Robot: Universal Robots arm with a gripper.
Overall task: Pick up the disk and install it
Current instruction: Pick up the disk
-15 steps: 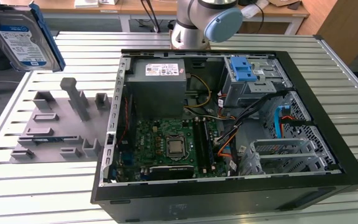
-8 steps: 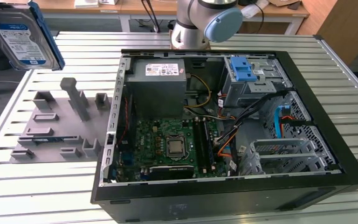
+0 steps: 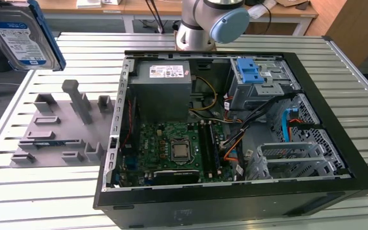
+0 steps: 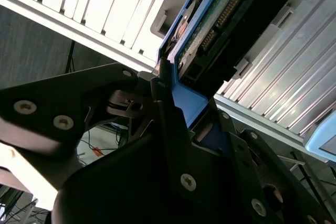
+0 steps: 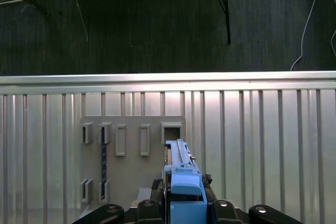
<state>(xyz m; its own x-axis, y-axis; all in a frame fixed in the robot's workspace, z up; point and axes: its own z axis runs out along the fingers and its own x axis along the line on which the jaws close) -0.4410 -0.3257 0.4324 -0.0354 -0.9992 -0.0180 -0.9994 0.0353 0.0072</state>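
Observation:
The disk [image 3: 23,36], a silver hard drive with a blue-and-white label and blue rail frame, hangs upright in the air at the exterior view's far left, above the table's back corner. In both wrist views my gripper [image 5: 184,205] is shut on the disk's blue frame. The disk [image 5: 180,163] shows edge-on between the black fingers [image 4: 163,103], and its connector edge and circuit board [image 4: 218,22] face the second wrist camera. The open computer case [image 3: 117,143] lies on the table to the right of the disk, apart from it.
A grey fixture plate [image 3: 56,143] with upright slots lies left of the case, below the disk [image 5: 131,171]. Inside the case are a grey power supply [image 3: 165,91], the motherboard [image 3: 178,148], a drive cage with a blue latch [image 3: 251,72] and cables. The arm's base [image 3: 203,28] stands behind the case.

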